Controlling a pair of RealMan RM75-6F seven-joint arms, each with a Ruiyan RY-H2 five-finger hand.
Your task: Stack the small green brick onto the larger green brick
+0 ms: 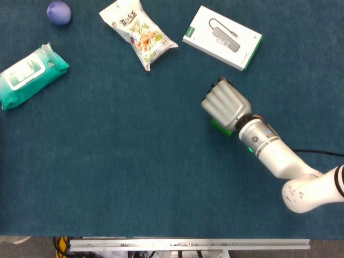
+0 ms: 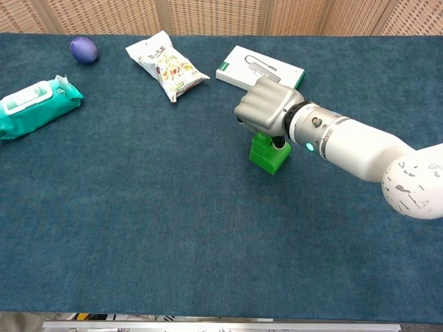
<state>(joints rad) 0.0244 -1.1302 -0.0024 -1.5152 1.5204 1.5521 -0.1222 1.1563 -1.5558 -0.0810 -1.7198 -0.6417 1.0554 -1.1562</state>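
Observation:
My right hand (image 1: 226, 105) (image 2: 266, 107) sits on top of the green bricks, right of the table's middle, its fingers curled downward. In the chest view the small green brick (image 2: 261, 141) shows just under the hand, resting on the larger green brick (image 2: 272, 160), which stands on the blue cloth. The fingers hide the small brick's top and the grip on it. From the head view only a sliver of the larger green brick (image 1: 219, 126) shows below the hand. My left hand appears in neither view.
A white box (image 1: 222, 36) (image 2: 252, 63) lies just behind the hand. Farther left are a snack bag (image 1: 137, 33) (image 2: 166, 65), a purple ball (image 1: 58, 12) (image 2: 84, 49) and a teal wipes pack (image 1: 29, 75) (image 2: 34, 104).

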